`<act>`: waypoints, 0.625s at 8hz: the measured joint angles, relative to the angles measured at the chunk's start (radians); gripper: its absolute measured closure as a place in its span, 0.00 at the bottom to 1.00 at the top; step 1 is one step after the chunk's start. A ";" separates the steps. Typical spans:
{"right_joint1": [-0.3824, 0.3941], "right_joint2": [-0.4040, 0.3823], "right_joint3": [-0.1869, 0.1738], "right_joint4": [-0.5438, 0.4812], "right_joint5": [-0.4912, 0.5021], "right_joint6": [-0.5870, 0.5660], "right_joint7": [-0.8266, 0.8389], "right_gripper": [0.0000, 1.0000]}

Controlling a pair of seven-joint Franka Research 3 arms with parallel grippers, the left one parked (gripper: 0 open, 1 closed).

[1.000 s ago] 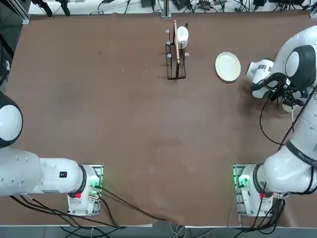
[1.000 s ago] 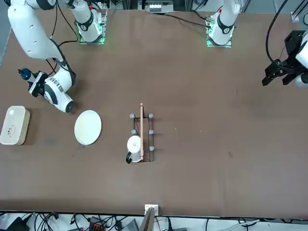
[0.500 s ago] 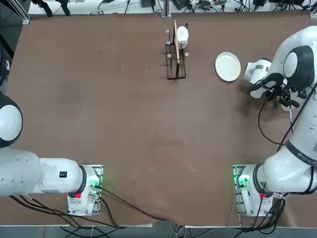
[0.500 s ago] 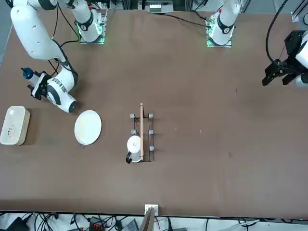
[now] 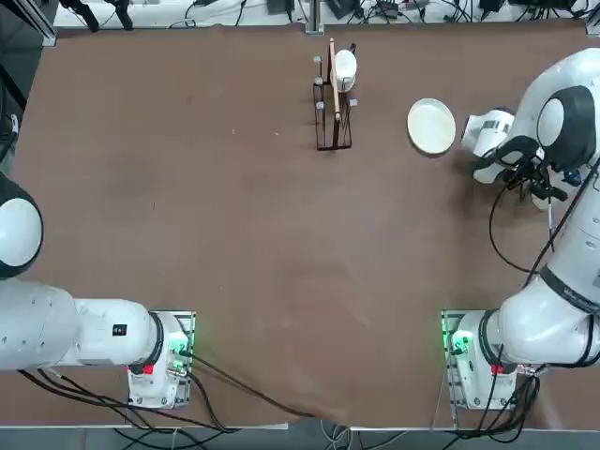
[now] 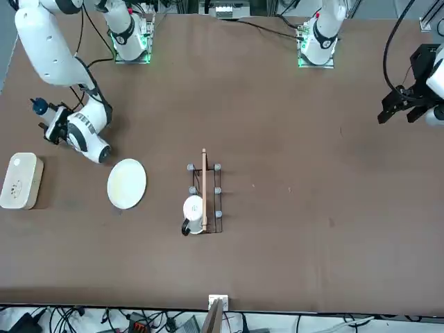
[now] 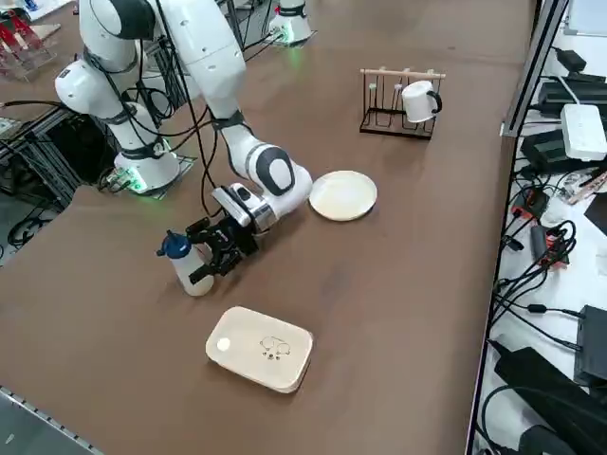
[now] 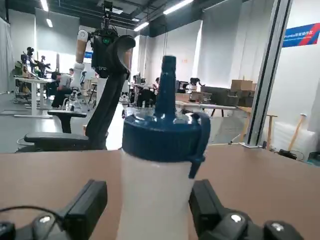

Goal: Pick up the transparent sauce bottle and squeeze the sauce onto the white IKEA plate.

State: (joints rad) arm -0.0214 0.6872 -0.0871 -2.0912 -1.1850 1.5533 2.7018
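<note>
Gripper point(image 7: 220, 252) of mine sits low at the table's right edge with its two fingers point(image 8: 86, 206) spread on either side of the sauce bottle point(image 7: 185, 263), pads just off its walls as far as the wrist view shows; it is not closed on it now. The bottle stands upright on the table point(image 7: 398, 284), blue cap on top, well apart from the white plate point(image 7: 342, 195), which lies flat nearer the mug rack point(image 7: 398, 106).

Biggest risk, as I judge it: a soft-walled bottle closed on too hard would spurt sauce onto the table before reaching the plate. Next, a low grip leaves the tall body free to tip or swing on the carry. Smaller: one finger touching first could nudge it over toward the cream box point(image 7: 260, 348) nearby. Smallest: the spout may drip short of the rim.
</note>
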 joint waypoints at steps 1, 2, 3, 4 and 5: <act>0.005 -0.015 0.012 0.002 0.028 -0.004 -0.007 0.00; 0.014 -0.032 0.023 0.003 0.067 -0.009 -0.022 0.00; 0.024 -0.049 0.034 0.003 0.102 -0.020 -0.046 0.00; 0.032 -0.061 0.046 0.008 0.127 -0.039 -0.068 0.00; 0.037 -0.072 0.057 0.027 0.154 -0.057 -0.104 0.00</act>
State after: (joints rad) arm 0.0154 0.6152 -0.0301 -2.0637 -1.0314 1.4965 2.5974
